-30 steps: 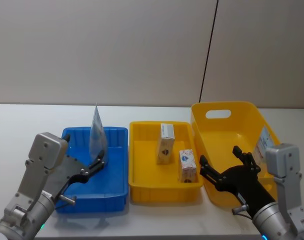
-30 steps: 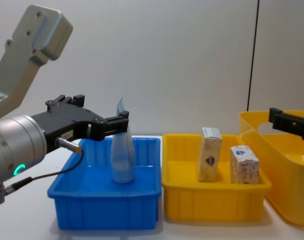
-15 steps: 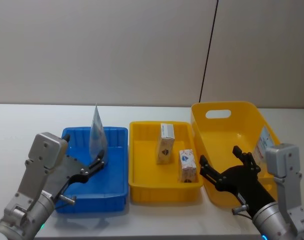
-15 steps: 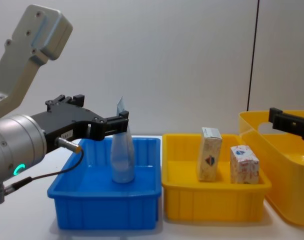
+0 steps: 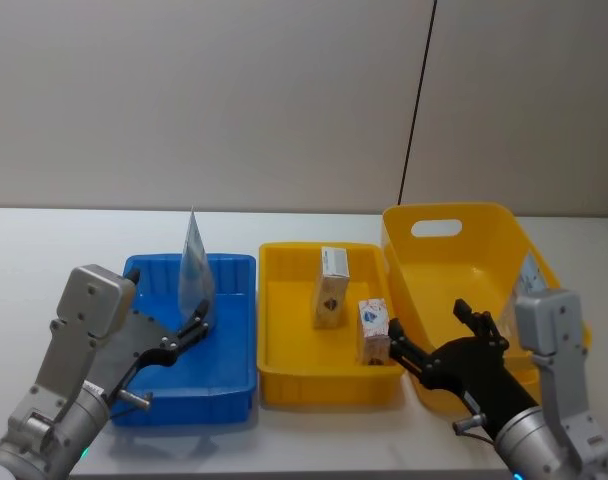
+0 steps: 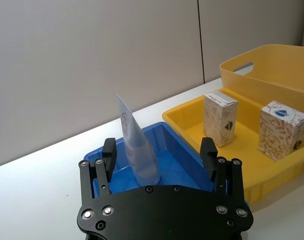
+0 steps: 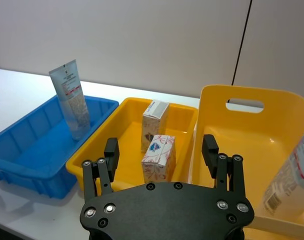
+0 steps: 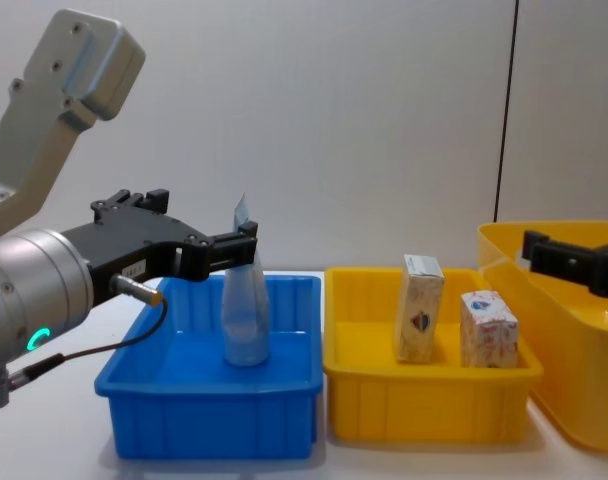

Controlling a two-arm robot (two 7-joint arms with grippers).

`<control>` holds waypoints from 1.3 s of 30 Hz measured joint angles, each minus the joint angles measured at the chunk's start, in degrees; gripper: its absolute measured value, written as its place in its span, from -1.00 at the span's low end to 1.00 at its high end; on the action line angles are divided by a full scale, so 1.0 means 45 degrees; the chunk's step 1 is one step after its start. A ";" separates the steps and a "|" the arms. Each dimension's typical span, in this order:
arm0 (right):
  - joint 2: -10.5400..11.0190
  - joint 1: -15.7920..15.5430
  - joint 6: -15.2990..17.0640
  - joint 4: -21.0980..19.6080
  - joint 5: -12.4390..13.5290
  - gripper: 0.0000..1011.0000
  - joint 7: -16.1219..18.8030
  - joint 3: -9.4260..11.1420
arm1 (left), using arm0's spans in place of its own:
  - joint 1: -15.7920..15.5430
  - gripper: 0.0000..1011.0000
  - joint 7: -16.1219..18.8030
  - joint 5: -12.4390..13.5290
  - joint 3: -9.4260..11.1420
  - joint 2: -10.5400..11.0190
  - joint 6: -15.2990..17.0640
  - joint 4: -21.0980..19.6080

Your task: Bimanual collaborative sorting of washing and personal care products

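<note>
A pale-blue tube [image 5: 195, 265] stands upright, crimped end up, in the blue bin [image 5: 234, 392]. My left gripper [image 5: 197, 328] is open at the tube's near side. In the left wrist view the tube [image 6: 138, 147] rises just beyond the gap between the fingers [image 6: 108, 154], untouched. Two cartons, a taller one [image 5: 332, 288] and a shorter one [image 5: 375, 330], stand in the small yellow tray [image 5: 324, 387]. My right gripper [image 5: 429, 325] is open and empty, low over the seam between tray and yellow basket [image 5: 484, 222], close to the shorter carton [image 7: 158, 157].
A pale product with a printed label [image 7: 292, 172] leans against the basket's right wall. The three containers stand side by side on a white table [image 5: 44, 250], with a grey wall behind. Bare table lies left of the blue bin.
My right gripper has shifted left, from over the basket toward the small yellow tray and the shorter carton. The left gripper and the tube have not moved.
</note>
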 joint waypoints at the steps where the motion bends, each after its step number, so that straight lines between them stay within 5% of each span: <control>1: -0.0018 0.0022 0.0067 0.0002 -0.0019 0.99 -0.0009 -0.0025 | 0.0001 0.98 0.0000 0.0000 0.0000 0.0000 0.0000 0.0001; 21: -0.1140 0.1322 0.1504 0.1292 -0.1140 0.99 -0.1159 -0.0727 | 0.0000 0.98 0.0000 0.0000 0.0000 -0.0001 -0.0005 0.0000; 39: -0.2254 0.2768 0.1863 0.3354 -0.1937 0.99 -0.1772 -0.1249 | 0.0000 0.98 0.0000 0.0000 0.0000 -0.0001 -0.0004 0.0001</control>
